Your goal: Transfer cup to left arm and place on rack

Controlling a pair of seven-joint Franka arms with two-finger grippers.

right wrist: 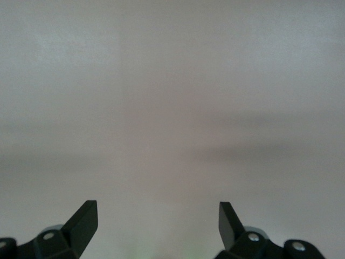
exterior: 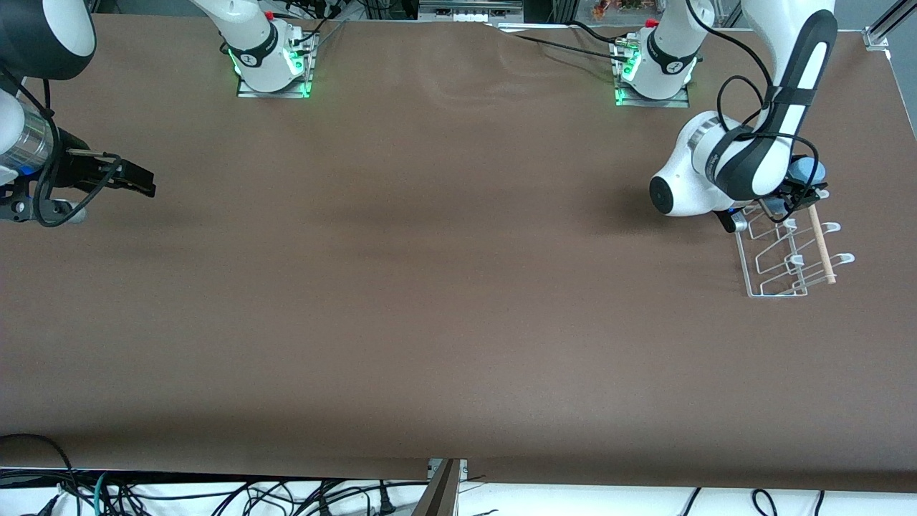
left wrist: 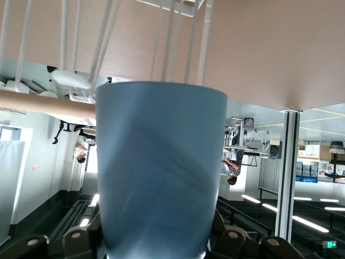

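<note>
The light-blue cup (exterior: 808,170) is held in my left gripper (exterior: 799,188), just over the end of the rack (exterior: 777,265) that is farther from the front camera. In the left wrist view the cup (left wrist: 160,172) fills the space between the jaws, with its rim close to the rack's white wires (left wrist: 172,38) and the wooden dowel (left wrist: 43,105). My right gripper (exterior: 140,180) hangs open and empty over the right arm's end of the table. Its black fingers (right wrist: 83,218) stand wide apart over bare table.
The rack stands near the table edge at the left arm's end, with its dowel (exterior: 822,247) along the outer side. The left arm's white elbow (exterior: 688,183) hangs low beside the rack. The brown table (exterior: 430,287) spreads between the arms.
</note>
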